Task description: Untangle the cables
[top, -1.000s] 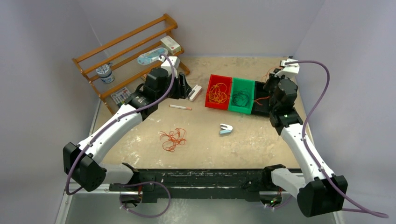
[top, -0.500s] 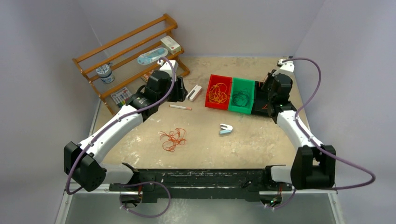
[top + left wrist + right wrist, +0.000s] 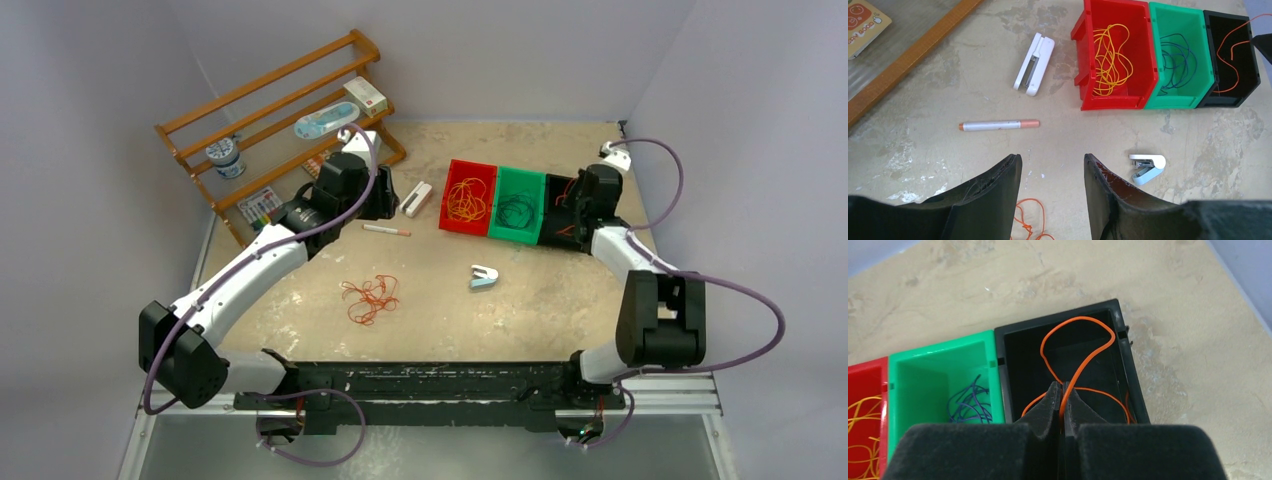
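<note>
Right pincer clamps a thin orange cable looping loosely in the black bin; left pincer gapes empty.

Marker, stapler and wooden rack share the table.

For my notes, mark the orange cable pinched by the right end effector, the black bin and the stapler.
orange cable (image 3: 1083,318), right wrist view, top of its loop above the bin floor.
black bin (image 3: 1128,365), right wrist view, inside of its right wall.
stapler (image 3: 1148,162), left wrist view, its white top.
</note>
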Tool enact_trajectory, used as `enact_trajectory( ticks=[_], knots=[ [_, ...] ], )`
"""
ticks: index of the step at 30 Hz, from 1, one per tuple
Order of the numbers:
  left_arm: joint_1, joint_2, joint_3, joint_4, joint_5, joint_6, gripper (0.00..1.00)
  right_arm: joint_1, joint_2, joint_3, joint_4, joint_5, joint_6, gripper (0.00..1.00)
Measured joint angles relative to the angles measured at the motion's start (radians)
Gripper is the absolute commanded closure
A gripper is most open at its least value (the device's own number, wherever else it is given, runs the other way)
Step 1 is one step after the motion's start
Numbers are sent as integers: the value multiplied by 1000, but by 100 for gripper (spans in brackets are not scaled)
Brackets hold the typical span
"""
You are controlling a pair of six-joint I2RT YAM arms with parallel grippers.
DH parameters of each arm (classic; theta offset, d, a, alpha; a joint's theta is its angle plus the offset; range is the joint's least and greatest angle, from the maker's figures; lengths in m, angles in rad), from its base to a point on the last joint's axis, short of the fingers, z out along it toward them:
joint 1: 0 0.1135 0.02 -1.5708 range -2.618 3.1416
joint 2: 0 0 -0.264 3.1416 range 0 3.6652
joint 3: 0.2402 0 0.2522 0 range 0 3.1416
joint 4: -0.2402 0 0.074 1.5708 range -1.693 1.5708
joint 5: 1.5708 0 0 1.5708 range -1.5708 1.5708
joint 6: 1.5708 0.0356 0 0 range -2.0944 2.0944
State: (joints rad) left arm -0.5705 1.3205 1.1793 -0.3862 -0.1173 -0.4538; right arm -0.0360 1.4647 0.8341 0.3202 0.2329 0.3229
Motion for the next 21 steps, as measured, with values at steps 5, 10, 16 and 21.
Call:
enact_trajectory(
  ticks=[5, 10, 16, 21],
  knots=[
    [0, 6, 0, -8, -19, -1, 51, 0, 79, 13, -21, -16, 25, 79],
    [0, 6, -2, -26, -43, -5, 50, 0, 121, 17, -47, -18, 39, 59],
    [0, 6, -11, -44, -82, -10, 46, 0, 79, 17, -49, -11, 39, 49],
    [0, 6, -11, -60, -130, -11, 44, 0, -61, 3, -33, -8, 32, 44]
  ],
)
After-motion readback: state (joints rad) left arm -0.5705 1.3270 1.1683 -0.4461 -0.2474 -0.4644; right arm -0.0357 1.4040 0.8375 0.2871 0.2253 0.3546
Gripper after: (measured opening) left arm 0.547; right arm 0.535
